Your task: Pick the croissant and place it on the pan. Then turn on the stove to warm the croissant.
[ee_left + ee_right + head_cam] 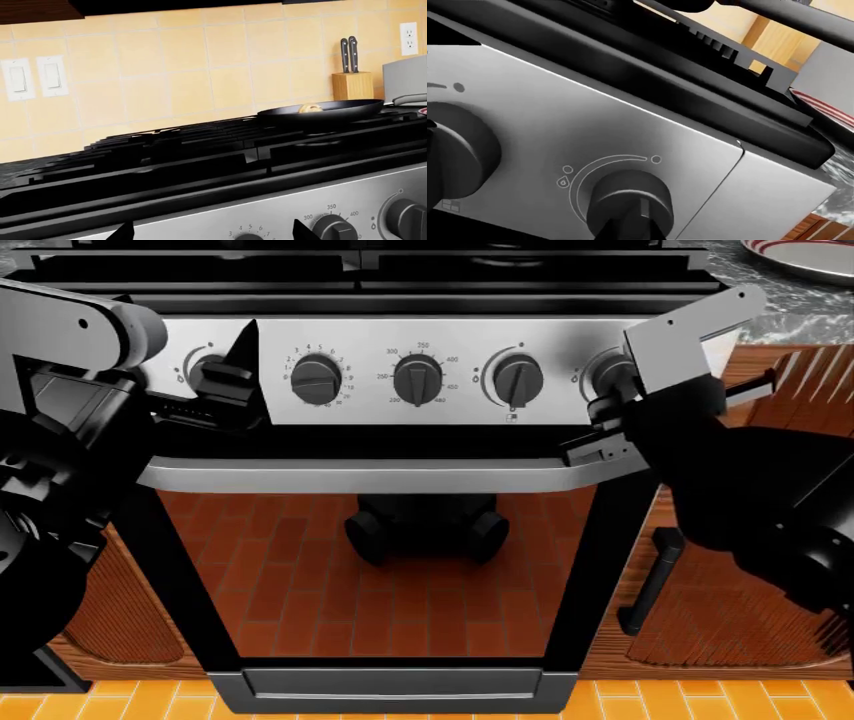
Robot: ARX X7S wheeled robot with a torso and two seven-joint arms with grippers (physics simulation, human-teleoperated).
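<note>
You are reaching both black arms forward and holding them level against the stainless front panel of the wide gas stove (427,340) with the black grated top. Your right gripper (607,380) is sitting at the far right black knob (627,200); in the right wrist view a dark fingertip is overlapping that knob's lower edge, but you cannot tell from these views whether the claw is pinching the knob or standing spread around it. Your left gripper (227,380) is hovering at the far left knob, and in the left wrist view two dark fingertips (123,232) are showing well apart at the frame's lower edge, so that claw is standing spread with nothing between. The small tan-golden croissant (310,107) is lying inside the round matte black frying pan (320,112), which is resting on the grate at the stove's far right. Behind the pan a wooden knife block (351,84) with two black handles is standing against the yellow tiled wall.
</note>
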